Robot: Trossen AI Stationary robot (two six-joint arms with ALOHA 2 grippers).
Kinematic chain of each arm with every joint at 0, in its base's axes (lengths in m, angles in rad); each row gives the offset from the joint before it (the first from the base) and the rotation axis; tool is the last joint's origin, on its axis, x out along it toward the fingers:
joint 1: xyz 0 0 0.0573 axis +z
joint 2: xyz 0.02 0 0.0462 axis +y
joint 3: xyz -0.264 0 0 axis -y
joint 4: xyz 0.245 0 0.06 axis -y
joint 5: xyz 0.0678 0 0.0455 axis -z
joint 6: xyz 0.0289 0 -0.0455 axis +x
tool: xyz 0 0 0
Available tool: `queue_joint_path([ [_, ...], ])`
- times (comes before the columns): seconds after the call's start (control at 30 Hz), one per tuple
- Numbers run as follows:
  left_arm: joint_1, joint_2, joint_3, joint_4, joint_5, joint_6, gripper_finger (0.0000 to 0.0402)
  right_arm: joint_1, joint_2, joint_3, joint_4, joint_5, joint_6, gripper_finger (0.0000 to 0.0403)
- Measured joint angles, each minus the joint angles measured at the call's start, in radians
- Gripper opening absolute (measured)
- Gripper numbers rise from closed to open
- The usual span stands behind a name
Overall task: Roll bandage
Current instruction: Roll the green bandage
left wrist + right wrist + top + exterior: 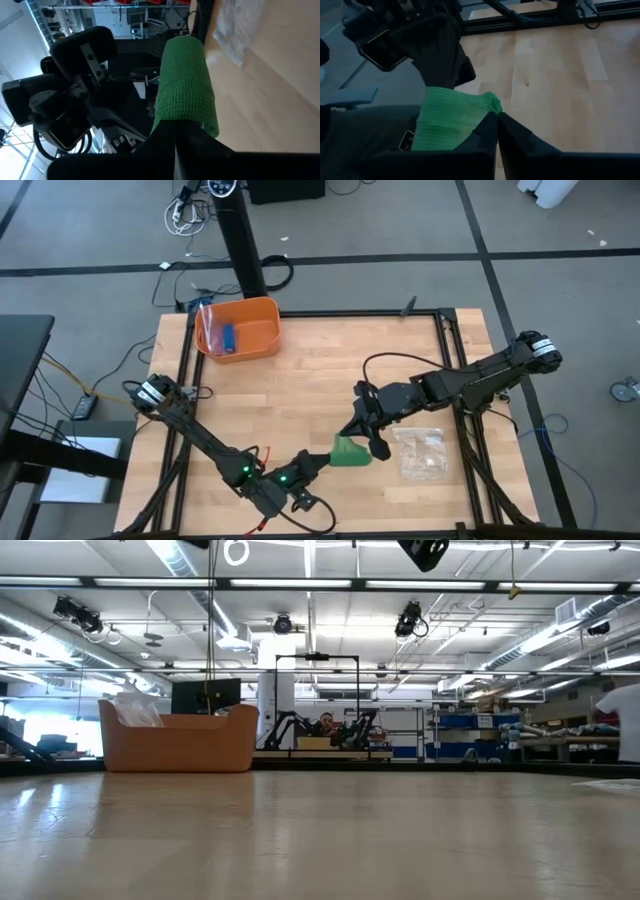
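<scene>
From above, the left gripper (322, 462) and right gripper (366, 442) meet at the table's (320, 370) front centre, both clamped on the green bandage (350, 451) between them. An orange bin (240, 328) sits at the far left; a clear plastic bag (424, 453) lies just beside the right gripper. Left wrist view: bandage (185, 85) pinched. Right wrist view: same grip, bandage (451, 120) bunched.

The bandage (350, 451) sits near the front edge of the surface (320, 380), between the left tool (318, 463) on its left and the right tool (368, 442) on its right. A plastic bag (423, 452) lies just right of them. A bin (238, 328) stands at the back left, holding a small item (229, 337).
</scene>
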Motion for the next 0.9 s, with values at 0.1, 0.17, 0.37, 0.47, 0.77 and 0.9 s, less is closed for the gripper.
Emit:
queue_joint_path([
  [0.1,0.0,0.0,0.019,-0.003,0.001,0.002,0.0001,0.005,0.0,0.0,0.0,0.0,0.006,0.003],
  [0.17,0.0,0.0,0.033,-0.001,0.003,0.002,0.0001,0.009,0.0,0.0,0.0,0.001,0.007,0.0043],
  [0.37,0.0,0.0,0.054,0.0,0.006,0.002,0.0001,0.026,0.0,0.0,0.013,0.002,0.009,0.0081],
  [0.47,0.0,0.0,0.055,0.001,0.005,0.002,0.0001,0.032,0.0,0.0,0.017,0.024,0.011,0.0098],
  [0.77,0.0,0.0,0.055,0.003,-0.01,-0.051,0.0001,0.04,-0.079,0.0,-0.045,0.125,0.001,0.0152],
  [0.9,0.0,0.0,0.055,-0.019,-0.013,-0.052,0.0001,0.062,-0.107,0.001,-0.021,0.042,0.007,0.0167],
])
